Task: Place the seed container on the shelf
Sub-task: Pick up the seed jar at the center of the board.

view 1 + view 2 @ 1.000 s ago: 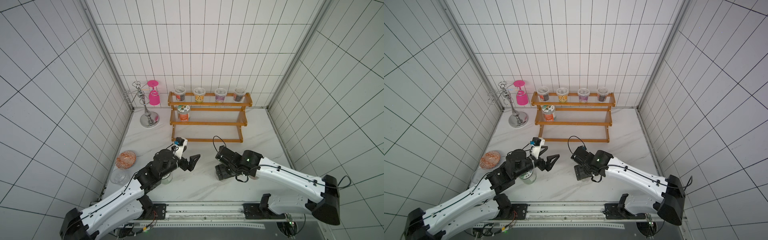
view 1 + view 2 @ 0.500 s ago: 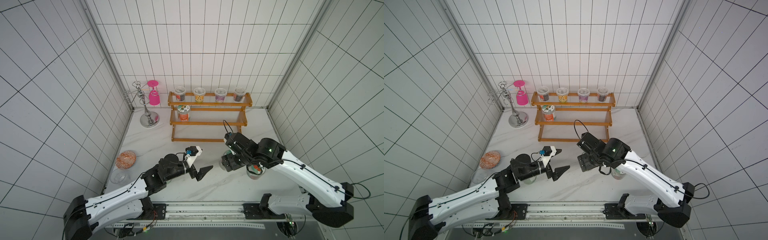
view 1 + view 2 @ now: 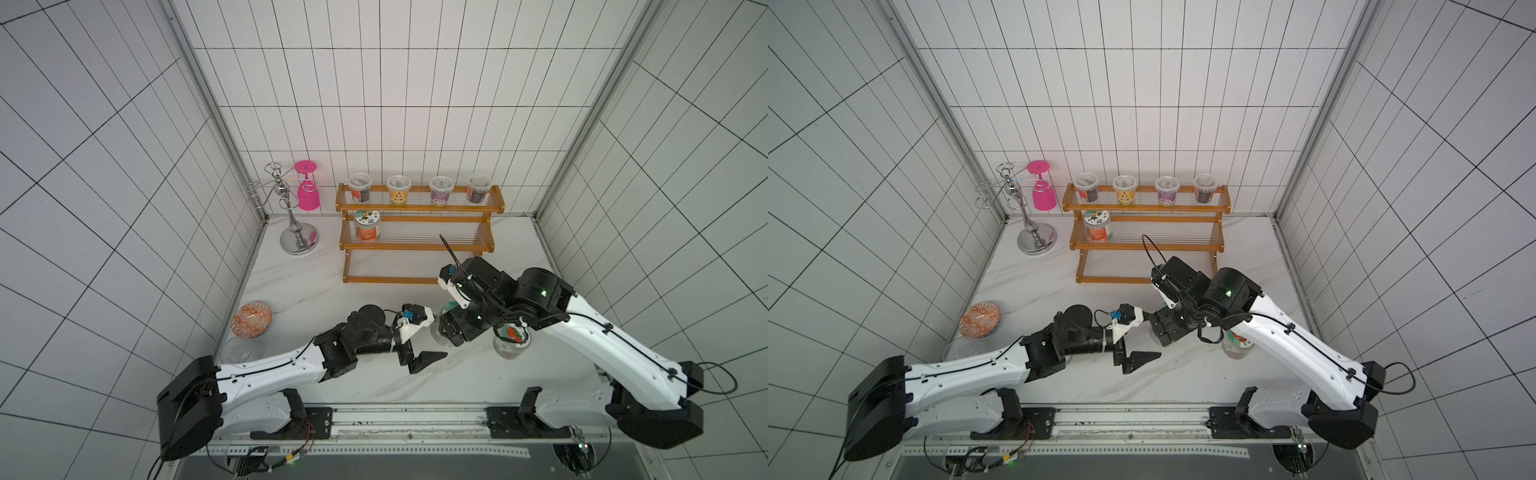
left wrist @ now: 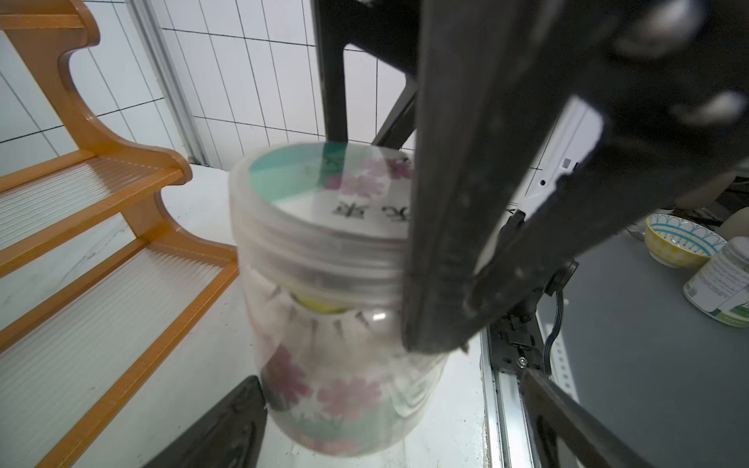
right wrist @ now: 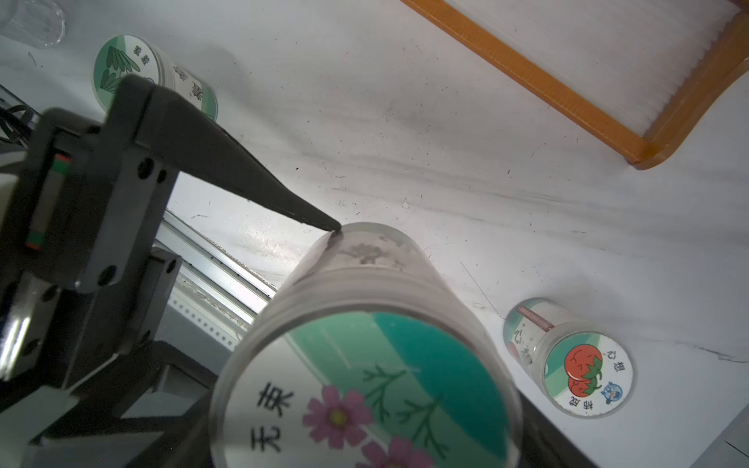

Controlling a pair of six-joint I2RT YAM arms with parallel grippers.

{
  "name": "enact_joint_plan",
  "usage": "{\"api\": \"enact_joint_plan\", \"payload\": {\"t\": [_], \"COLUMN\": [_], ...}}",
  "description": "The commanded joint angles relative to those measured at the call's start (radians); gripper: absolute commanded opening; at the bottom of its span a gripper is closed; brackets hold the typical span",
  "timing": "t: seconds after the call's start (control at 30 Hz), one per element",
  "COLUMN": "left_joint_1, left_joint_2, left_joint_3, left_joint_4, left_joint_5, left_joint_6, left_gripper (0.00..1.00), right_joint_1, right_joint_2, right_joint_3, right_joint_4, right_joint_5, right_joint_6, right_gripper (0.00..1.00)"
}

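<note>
Your right fingers (image 4: 441, 243) pinch the seed container (image 5: 364, 385); your left fingers (image 5: 243, 182) stand spread beside it; carry it upright onto the shelf (image 3: 415, 247).

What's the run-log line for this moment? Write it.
right gripper: shut on flower-lid seed jar | left gripper: open, close to jar | shelf: jar not yet on it
</note>
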Motion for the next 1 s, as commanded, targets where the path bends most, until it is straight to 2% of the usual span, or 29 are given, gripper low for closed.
{"api": "enact_joint_plan", "payload": {"t": [0.0,0.33,0.47,0.63,0.73,0.87,0.97], "left_joint_1": [-0.009,-0.021,-0.022,-0.023,-0.023,-0.023,-0.023], "left_joint_2": [0.034,0.112,0.126,0.141,0.144,0.142,0.146], "left_joint_3": [0.038,0.063,0.066,0.073,0.069,0.049,0.032], "left_joint_4": [0.1,0.157,0.176,0.191,0.208,0.262,0.292], "left_joint_5": [0.069,0.085,0.09,0.093,0.09,0.072,0.005], "left_joint_6": [-0.005,-0.04,-0.057,-0.06,-0.06,-0.067,-0.074], "left_gripper": [0.99,0.98,0.92,0.77,0.68,0.68,0.67], "right_joint_1": [-0.003,-0.003,-0.003,-0.003,-0.003,-0.004,-0.005], "right_joint_2": [0.0,-0.005,-0.012,-0.016,-0.019,-0.032,-0.051], "right_joint_3": [0.038,0.031,0.02,0.017,0.016,0.018,0.033], "right_joint_4": [0.008,0.014,0.024,0.036,0.038,0.041,0.041], "right_joint_5": [-0.044,-0.081,-0.091,-0.101,-0.097,-0.056,0.016], "right_joint_6": [-0.032,-0.045,-0.049,-0.052,-0.055,-0.053,-0.043], "right_gripper": [0.66,0.68,0.68,0.69,0.79,0.94,0.99]}}
